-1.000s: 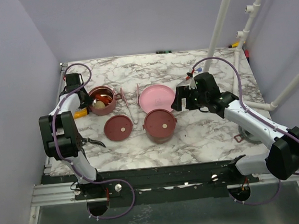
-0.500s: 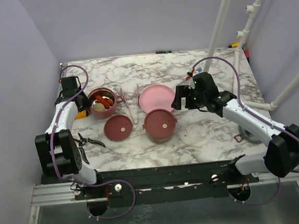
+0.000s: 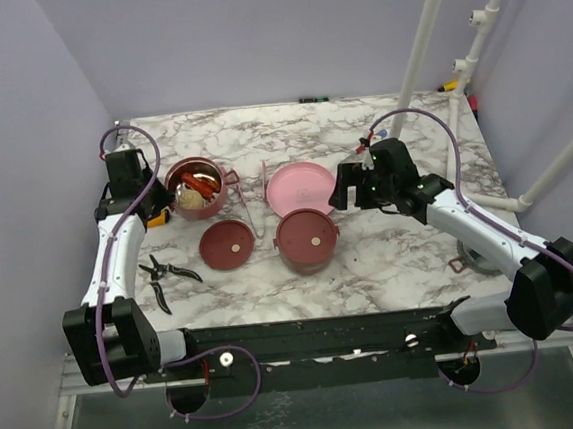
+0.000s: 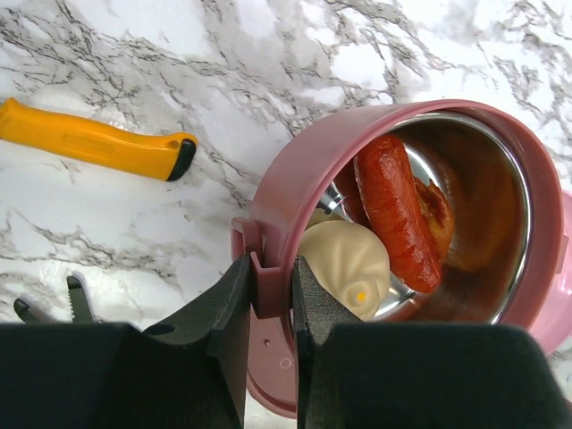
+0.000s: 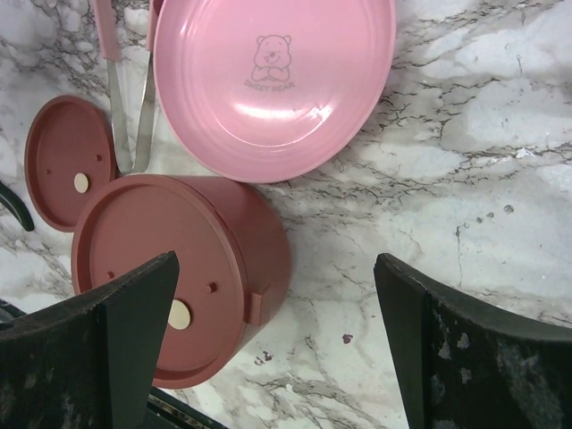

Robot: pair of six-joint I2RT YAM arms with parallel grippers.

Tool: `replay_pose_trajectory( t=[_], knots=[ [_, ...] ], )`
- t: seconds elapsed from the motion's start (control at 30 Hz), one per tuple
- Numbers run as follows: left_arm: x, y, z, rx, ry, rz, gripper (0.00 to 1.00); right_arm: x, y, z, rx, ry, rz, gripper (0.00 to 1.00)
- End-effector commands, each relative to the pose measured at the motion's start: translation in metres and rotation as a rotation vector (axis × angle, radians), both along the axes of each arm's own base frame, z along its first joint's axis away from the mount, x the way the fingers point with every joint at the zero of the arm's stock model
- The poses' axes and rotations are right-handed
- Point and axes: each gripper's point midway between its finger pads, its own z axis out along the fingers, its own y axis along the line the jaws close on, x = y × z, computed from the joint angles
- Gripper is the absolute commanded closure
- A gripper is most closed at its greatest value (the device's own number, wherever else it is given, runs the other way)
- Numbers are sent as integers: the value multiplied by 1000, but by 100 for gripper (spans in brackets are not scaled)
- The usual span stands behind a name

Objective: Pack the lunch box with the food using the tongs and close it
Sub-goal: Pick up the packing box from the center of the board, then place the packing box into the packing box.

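Lunch box tiers are apart, one on the marble surface (image 3: 391,266) and one held above it. The open tier (image 3: 196,189) is held at about 10 o'clock above the surface and the closed tier (image 3: 307,241) stands near the middle, with a loose lid (image 3: 228,245) lying flat between them, at 5 o'clock from the open tier.

The left jaws reach the open tier from its 9 o'clock side and are clamped on its side handle (image 4: 266,284). The wrist view shows the pink tab pinched between the two dark fingers (image 4: 231,331), one outside the wall and one at the rim. Inside the steel lining lie a red sausage (image 4: 393,210) and a cream ball (image 4: 344,268), the ball touching the sausage and nearest the handle.

The right jaws stand wide apart and hold nothing. They hang above the surface at 3 o'clock from the pink plate (image 3: 301,186), with the closed tier below and between the fingers (image 5: 134,331) in the wrist view — near, not touching.

The tongs (image 3: 250,203) lie on the surface at 9 o'clock from the plate, between it and the open tier, well apart from both sets of jaws. Black-handled pliers (image 3: 166,275) lie at 7 o'clock from the open tier, and a yellow-handled tool (image 4: 98,143) lies on the surface below it, to one side.
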Motion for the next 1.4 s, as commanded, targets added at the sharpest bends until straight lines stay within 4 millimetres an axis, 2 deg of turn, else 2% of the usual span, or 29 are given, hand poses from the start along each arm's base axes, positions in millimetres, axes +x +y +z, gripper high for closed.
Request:
replay_pose_trajectory(
  t=[0.0, 0.2, 0.33, 0.5, 0.67, 0.83, 0.97, 1.13, 1.37],
  knots=[
    [-3, -31, 40, -77, -100, -45, 100, 11, -7, 9, -12, -42, -73, 6],
    [-14, -90, 70, -125, -125, -161, 100, 25, -38, 17, -70, -102, -204, 3],
    [-23, -125, 90, -181, -147, -203, 100, 34, -67, 17, -127, -109, -306, 2],
    [-41, -165, 93, -225, -148, -218, 100, 41, -101, 24, -69, -121, -434, 1],
    [-60, -204, 83, -249, -141, -232, 100, 41, -105, 33, -46, -152, -439, 1],
    [-75, -239, 86, -272, -170, -244, 100, 38, -101, 30, -31, -138, -422, 1],
    [-85, -256, 76, -268, -146, -264, 100, 34, -100, 26, -21, -124, -415, 1],
    [-96, -265, 61, -266, -113, -269, 100, 29, -102, 28, -19, -132, -422, 1],
    [-98, -261, 52, -216, -104, -236, 100, 22, -111, 29, -35, -143, -453, 1]
  ],
)
